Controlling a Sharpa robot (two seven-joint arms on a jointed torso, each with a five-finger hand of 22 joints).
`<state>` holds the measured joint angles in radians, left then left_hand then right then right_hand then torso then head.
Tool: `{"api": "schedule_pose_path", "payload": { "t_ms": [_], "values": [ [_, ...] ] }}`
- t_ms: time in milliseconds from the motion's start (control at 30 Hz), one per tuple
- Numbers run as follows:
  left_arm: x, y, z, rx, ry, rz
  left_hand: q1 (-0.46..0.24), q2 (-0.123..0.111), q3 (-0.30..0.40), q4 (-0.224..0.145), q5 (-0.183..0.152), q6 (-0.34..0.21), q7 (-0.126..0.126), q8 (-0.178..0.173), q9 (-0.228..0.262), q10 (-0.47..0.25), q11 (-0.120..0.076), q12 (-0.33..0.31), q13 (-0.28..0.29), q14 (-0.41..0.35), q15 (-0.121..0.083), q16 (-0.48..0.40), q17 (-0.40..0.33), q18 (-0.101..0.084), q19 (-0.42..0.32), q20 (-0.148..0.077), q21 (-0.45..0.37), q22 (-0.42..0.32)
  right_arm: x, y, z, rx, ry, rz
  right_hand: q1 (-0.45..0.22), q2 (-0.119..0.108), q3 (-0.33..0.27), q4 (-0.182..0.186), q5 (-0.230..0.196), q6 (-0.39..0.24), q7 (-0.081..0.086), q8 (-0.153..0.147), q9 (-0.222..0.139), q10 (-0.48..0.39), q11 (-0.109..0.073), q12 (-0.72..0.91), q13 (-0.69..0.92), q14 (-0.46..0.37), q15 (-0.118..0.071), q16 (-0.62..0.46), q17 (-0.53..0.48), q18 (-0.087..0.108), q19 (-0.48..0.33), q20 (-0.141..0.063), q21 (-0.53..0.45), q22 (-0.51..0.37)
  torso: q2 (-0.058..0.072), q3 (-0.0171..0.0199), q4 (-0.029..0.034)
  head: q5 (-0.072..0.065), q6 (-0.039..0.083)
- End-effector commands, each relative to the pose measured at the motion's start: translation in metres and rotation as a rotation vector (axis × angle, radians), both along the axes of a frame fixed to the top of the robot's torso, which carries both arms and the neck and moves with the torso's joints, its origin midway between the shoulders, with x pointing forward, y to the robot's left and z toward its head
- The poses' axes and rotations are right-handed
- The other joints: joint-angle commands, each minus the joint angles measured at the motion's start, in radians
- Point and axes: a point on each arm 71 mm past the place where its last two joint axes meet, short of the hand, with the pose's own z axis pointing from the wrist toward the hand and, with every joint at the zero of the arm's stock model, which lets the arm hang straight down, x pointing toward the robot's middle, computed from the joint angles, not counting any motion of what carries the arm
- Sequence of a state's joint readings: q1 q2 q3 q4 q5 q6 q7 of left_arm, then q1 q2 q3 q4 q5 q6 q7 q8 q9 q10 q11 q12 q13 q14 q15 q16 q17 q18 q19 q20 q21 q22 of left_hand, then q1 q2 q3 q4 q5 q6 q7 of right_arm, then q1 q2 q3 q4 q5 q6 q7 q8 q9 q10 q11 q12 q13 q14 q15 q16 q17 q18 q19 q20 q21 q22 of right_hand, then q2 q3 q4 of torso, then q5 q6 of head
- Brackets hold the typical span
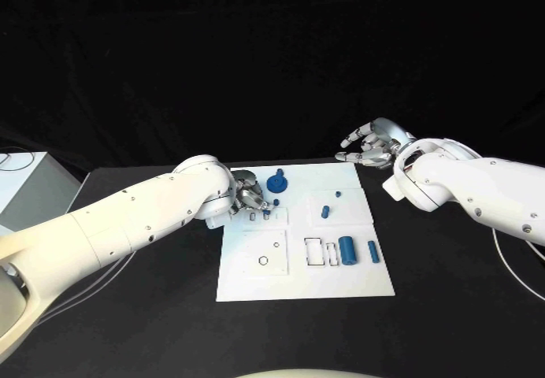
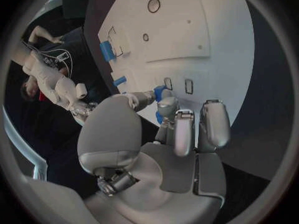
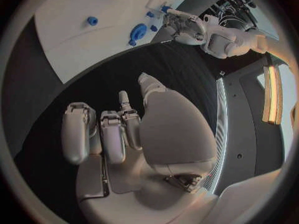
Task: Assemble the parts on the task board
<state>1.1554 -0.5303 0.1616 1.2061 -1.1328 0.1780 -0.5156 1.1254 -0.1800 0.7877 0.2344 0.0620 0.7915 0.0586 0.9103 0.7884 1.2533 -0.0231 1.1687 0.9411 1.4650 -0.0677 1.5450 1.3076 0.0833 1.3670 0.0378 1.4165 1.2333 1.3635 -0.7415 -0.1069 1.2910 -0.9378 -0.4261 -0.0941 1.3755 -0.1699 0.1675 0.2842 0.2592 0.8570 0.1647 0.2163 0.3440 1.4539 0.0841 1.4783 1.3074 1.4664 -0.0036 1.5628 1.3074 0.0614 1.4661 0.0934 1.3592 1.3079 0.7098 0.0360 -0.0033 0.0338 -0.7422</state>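
The white task board (image 1: 306, 272) (image 2: 212, 30) (image 3: 74, 40) lies mid-table. My left hand (image 1: 251, 197) (image 2: 168, 134) (image 3: 187, 22) hovers over the board's far left corner, thumb and a finger pinching a small blue part (image 2: 159, 91) (image 1: 267, 207) above two small slots. A round blue part (image 1: 278, 185) (image 3: 137, 32) sits just beside it. A short blue peg (image 1: 326, 211), a thick blue cylinder (image 1: 349, 249) (image 2: 107, 50) and a thin blue pin (image 1: 372, 251) lie on the board's right half. My right hand (image 1: 370, 145) (image 3: 118, 134) floats past the board's far edge, fingers loosely apart, holding nothing.
A white box (image 1: 28, 189) stands at the table's left edge. Empty rectangular cut-outs (image 1: 313, 250) and a round hole (image 1: 264, 260) mark the board's near half. Black table (image 1: 454, 299) surrounds the board on all sides.
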Motion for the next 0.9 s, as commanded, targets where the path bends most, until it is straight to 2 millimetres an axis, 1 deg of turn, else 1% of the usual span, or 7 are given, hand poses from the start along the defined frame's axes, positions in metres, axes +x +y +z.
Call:
{"api": "schedule_pose_path", "payload": {
  "t_ms": [33, 267, 500, 700, 900],
  "values": [
    [-0.0013, -0.0028, 0.0006, 0.010, -0.003, -0.016, -0.007, 0.003, 0.165, -0.171, 0.003, 0.011, -0.013, -0.004, 0.000, 0.005, 0.000, 0.006, 0.001, 0.096, -0.009, 0.007, 0.234, -0.012, 0.009, 0.001, 0.006, 0.001, -0.0004, 0.0009, -0.0003, -0.009, 0.001, 0.013, 0.001, 0.003, 0.006, 0.000, 0.001, -0.005, 0.003, 0.004, -0.002, 0.004, -0.001, 0.002, 0.165, 0.096, 0.005, -0.006, 0.231, -0.009, 0.045, 0.003, -0.006, 0.074, 0.000, 0.0002, -0.0004, 0.000, -0.001],
    [-0.0034, -0.0039, -0.0007, 0.016, 0.003, -0.027, -0.007, 0.003, 0.166, -0.172, 0.003, 0.012, -0.013, -0.005, 0.000, 0.005, -0.001, 0.005, 0.000, 0.096, -0.009, 0.006, 0.234, -0.013, 0.010, 0.000, 0.006, 0.002, -0.0005, 0.0007, -0.0003, -0.009, 0.002, 0.013, -0.004, 0.003, 0.007, 0.002, 0.003, -0.005, 0.003, 0.005, -0.002, 0.003, -0.001, 0.002, 0.164, 0.096, 0.005, -0.007, 0.230, -0.008, 0.045, 0.003, -0.007, 0.073, 0.000, -0.0002, 0.0010, 0.000, -0.005],
    [-0.0047, -0.0043, -0.0013, 0.021, 0.008, -0.036, -0.006, 0.003, 0.167, -0.173, 0.004, 0.012, -0.013, -0.005, 0.000, 0.005, -0.001, 0.004, -0.001, 0.096, -0.009, 0.006, 0.234, -0.013, 0.011, 0.000, 0.007, 0.003, -0.0004, 0.0005, -0.0004, -0.010, 0.002, 0.013, -0.004, 0.003, 0.007, 0.002, 0.003, -0.005, 0.003, 0.005, -0.002, 0.003, -0.001, 0.002, 0.164, 0.096, 0.005, -0.007, 0.230, -0.008, 0.045, 0.003, -0.007, 0.073, 0.001, -0.0007, -0.0002, 0.001, -0.006],
    [-0.0046, -0.0029, -0.0019, 0.030, 0.010, -0.039, -0.006, 0.003, 0.169, -0.176, 0.004, 0.013, -0.014, -0.005, 0.001, 0.006, -0.001, 0.004, -0.001, 0.096, -0.010, 0.007, 0.235, -0.013, 0.011, 0.000, 0.007, 0.004, -0.0004, 0.0003, -0.0004, -0.010, 0.002, 0.012, -0.004, 0.003, 0.007, 0.002, 0.003, -0.005, 0.003, 0.005, -0.002, 0.003, -0.001, 0.002, 0.164, 0.096, 0.005, -0.007, 0.230, -0.008, 0.045, 0.003, -0.007, 0.073, 0.001, -0.0003, 0.0005, 0.002, -0.008],
    [-0.0049, -0.0018, -0.0026, 0.039, 0.018, -0.046, -0.005, 0.002, 0.171, -0.180, 0.006, 0.014, -0.014, -0.006, 0.002, 0.006, -0.002, 0.004, -0.001, 0.096, -0.010, 0.008, 0.236, -0.013, 0.011, -0.001, 0.008, 0.004, -0.0003, 0.0003, -0.0005, -0.010, 0.003, 0.012, -0.004, 0.003, 0.007, 0.002, 0.003, -0.005, 0.003, 0.005, -0.002, 0.003, -0.001, 0.002, 0.164, 0.096, 0.005, -0.007, 0.230, -0.008, 0.045, 0.003, -0.007, 0.073, 0.001, -0.0007, 0.0008, 0.003, -0.010]
  ]
}}
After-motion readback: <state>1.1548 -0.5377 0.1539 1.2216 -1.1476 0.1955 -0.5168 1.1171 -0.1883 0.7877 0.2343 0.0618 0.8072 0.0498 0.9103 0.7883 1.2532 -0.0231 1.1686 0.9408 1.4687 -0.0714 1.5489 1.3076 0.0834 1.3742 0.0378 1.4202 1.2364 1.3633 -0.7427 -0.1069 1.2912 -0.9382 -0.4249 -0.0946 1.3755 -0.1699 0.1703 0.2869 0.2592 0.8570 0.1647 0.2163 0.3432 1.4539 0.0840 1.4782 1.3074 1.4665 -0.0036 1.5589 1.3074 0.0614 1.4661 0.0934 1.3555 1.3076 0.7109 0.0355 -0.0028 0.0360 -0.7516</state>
